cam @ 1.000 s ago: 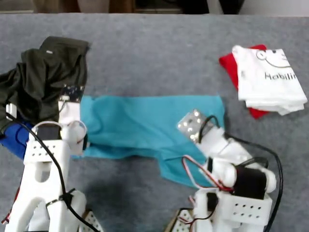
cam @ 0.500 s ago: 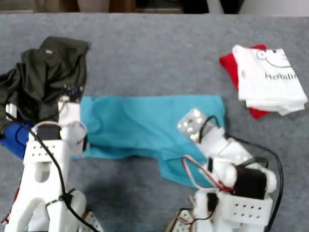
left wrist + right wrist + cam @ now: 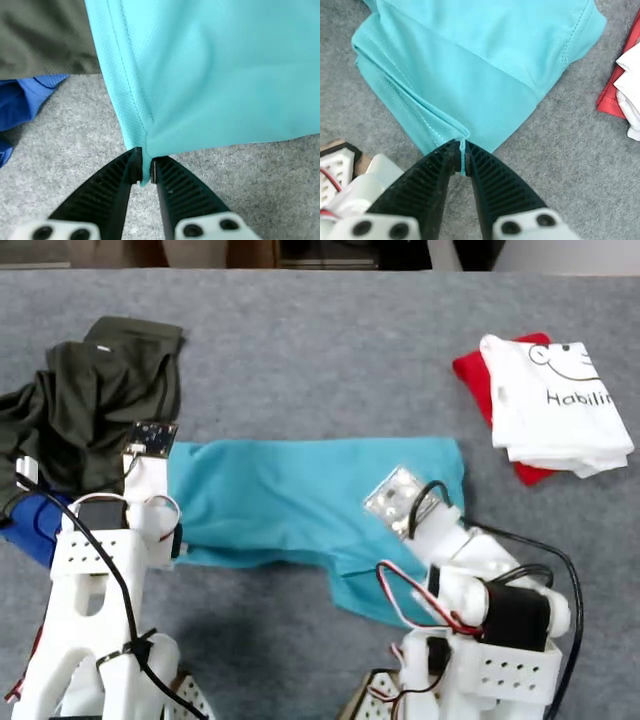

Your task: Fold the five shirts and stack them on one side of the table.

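Observation:
A turquoise shirt [image 3: 290, 500] lies spread across the middle of the grey table. My left gripper [image 3: 145, 169] is shut on the turquoise shirt's [image 3: 210, 75] corner hem, at its left end in the high view [image 3: 172, 540]. My right gripper [image 3: 462, 159] is shut on a folded edge of the turquoise shirt [image 3: 470, 75], near its front right part. A folded white shirt [image 3: 555, 400] rests on a folded red shirt [image 3: 475, 375] at the back right. A crumpled dark green shirt [image 3: 95, 400] and a blue shirt [image 3: 30, 525] lie at the left.
The left arm's white body [image 3: 95, 620] and the right arm's white body [image 3: 490, 620] stand at the table's front edge. The red shirt's edge [image 3: 615, 95] lies well away from the right gripper. Bare grey table [image 3: 320, 350] stretches behind the turquoise shirt.
Both grippers have stayed almost in place with the turquoise shirt still held; the cloth has barely changed shape.

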Motion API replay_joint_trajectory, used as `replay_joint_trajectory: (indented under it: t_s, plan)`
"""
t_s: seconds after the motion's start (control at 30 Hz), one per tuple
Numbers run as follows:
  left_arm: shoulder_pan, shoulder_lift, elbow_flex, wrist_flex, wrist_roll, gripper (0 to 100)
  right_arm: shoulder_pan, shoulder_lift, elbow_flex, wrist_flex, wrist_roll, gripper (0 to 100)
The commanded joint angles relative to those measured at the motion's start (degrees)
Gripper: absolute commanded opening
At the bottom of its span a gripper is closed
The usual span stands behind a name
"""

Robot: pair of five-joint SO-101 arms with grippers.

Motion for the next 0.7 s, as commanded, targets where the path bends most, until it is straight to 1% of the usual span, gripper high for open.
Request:
replay_joint_trajectory:
  t_s: [0.0,0.2,0.33,0.67]
  plan:
    - [0.18,-1.45,-0.70,0.35,-0.35,2,1.10,-0.40,-0.40,2.11,3.34,0.5]
    - [0.18,-1.54,0.88,0.44,-0.53,2,1.10,-0.48,-0.22,2.73,4.75,0.5]
    - [-0.26,-1.54,1.41,0.18,-2.02,2,1.19,-0.48,0.13,2.81,6.33,0.5]
    - [-0.18,-1.54,2.20,-0.09,-2.02,2,1.19,-0.48,0.04,2.81,8.00,0.5]
